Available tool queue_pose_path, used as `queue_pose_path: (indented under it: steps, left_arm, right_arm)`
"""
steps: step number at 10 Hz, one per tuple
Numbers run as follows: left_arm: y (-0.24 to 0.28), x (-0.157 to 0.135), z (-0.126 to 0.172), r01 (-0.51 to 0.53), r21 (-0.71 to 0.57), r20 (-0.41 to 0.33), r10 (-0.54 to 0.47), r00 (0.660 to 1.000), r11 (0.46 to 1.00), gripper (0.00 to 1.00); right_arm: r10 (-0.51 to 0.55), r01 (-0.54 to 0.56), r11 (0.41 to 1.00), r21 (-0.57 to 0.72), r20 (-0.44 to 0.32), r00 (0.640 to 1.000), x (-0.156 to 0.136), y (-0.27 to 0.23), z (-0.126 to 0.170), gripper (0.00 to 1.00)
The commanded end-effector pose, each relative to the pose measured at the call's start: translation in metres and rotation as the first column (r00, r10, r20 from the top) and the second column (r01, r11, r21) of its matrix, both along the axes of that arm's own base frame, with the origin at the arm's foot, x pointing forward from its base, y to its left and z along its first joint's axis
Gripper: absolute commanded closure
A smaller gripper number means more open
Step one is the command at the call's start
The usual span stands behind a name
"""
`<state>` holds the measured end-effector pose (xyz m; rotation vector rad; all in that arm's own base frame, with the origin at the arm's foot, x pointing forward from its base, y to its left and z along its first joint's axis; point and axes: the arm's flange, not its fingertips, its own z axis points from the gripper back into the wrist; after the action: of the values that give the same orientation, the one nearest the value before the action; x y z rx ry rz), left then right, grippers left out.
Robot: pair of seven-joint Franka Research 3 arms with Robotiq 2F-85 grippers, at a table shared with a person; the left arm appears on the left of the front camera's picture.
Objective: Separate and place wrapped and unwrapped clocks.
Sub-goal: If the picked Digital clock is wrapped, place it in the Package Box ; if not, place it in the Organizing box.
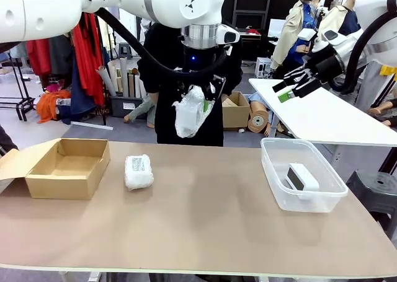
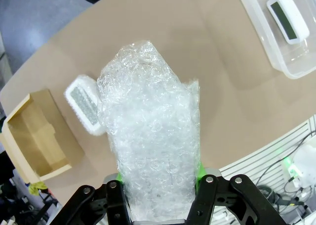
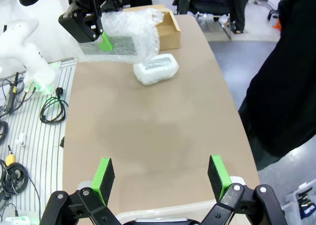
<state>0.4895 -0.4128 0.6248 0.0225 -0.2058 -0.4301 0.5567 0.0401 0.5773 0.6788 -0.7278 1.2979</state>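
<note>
Left pincer: my left pincer (image 1: 205, 99) is clamped on a bubble-wrapped clock bundle (image 1: 188, 114). The green pads press into the wrap from both sides, and the bundle is lifted clear above the middle of the worktop (image 1: 205, 226).
Why held this way: I grip the bundle at one end, so most of the wrap hangs free below my fingers. I judge that this lets the load drop cleanly into a container.
Right pincer: my right pincer (image 1: 293, 87) hangs high at the right with its jaws spread wide and nothing between them. It is well away from my left arm's path.
Second wrapped clock: the second wrapped clock (image 1: 138, 171) lies flat on the worktop, near the open cardboard box (image 1: 65, 186) but not touching it. It is not yet sorted.
Bare clock: the bare white digital clock (image 1: 301, 177) lies inside the clear plastic bin (image 1: 310, 202) at the right end of the worktop.
Why laid out this way: the box and the bin stand well apart at opposite ends. I judge that each kind has its own container, so with the bare clock in the bin, the wrapped ones likely go to the box.
Writing: nothing is legible. A grey panel shows through the second bundle's wrap in my left wrist view, but it is too blurred to read. The bare clock's screen is blank.
</note>
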Motion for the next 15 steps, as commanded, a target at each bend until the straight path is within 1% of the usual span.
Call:
queue_pose_path:
  steps: [1, 6, 7, 8, 10, 11, 12, 13, 15]
  left_arm:
    - [0.002, -0.002, 0.005, -0.001, -0.002, 0.004, 0.001, 1.0, 1.0, 1.0]
    - [0.002, -0.002, 0.005, -0.001, -0.002, 0.004, 0.001, 1.0, 1.0, 1.0]
    - [0.0, 0.0, 0.0, 0.0, 0.0, 0.0, 0.0, 1.0, 1.0, 1.0]
    - [-0.002, -0.003, -0.003, 0.055, -0.014, -0.054, -0.055, 0.997, 0.998, 1.0]
    - [0.027, -0.013, 0.001, 0.124, 0.004, -0.063, -0.123, 0.99, 0.992, 1.0]
    - [0.041, -0.014, 0.001, 0.138, -0.016, -0.054, -0.139, 0.989, 0.99, 1.0]
    - [0.059, -0.016, 0.007, 0.146, 0.007, -0.034, -0.146, 0.989, 0.989, 1.0]
    - [0.076, -0.019, 0.009, 0.103, 0.018, -0.008, -0.103, 0.995, 0.995, 1.0]
    - [0.125, -0.024, 0.013, 0.029, 0.072, 0.017, -0.03, 0.999, 0.997, 1.0]
  right_arm:
    - [-0.001, 0.0, 1.0, 0.002, 0.003, 1.0, 0.0, 0.0, 0.002, 0.0]
    - [-0.001, 0.0, 1.0, 0.002, 0.003, 1.0, 0.0, 0.0, 0.002, 0.0]
    - [-0.001, 0.0, 1.0, 0.002, 0.003, 1.0, 0.0, 0.0, 0.002, 0.0]
    - [-0.001, 0.0, 1.0, 0.002, 0.003, 1.0, 0.0, 0.0, 0.002, 0.0]
    - [-0.001, 0.0, 1.0, 0.002, 0.003, 1.0, 0.0, 0.0, 0.002, 0.0]
    - [-0.001, 0.0, 1.0, 0.002, 0.003, 1.0, 0.0, 0.0, 0.002, 0.0]
    - [-0.001, 0.0, 1.0, 0.002, 0.003, 1.0, 0.0, 0.0, 0.002, 0.0]
    - [-0.001, 0.0, 1.0, 0.002, 0.003, 1.0, 0.0, 0.0, 0.002, 0.0]
    - [-0.001, 0.0, 1.0, 0.002, 0.003, 1.0, 0.0, 0.0, 0.002, 0.0]
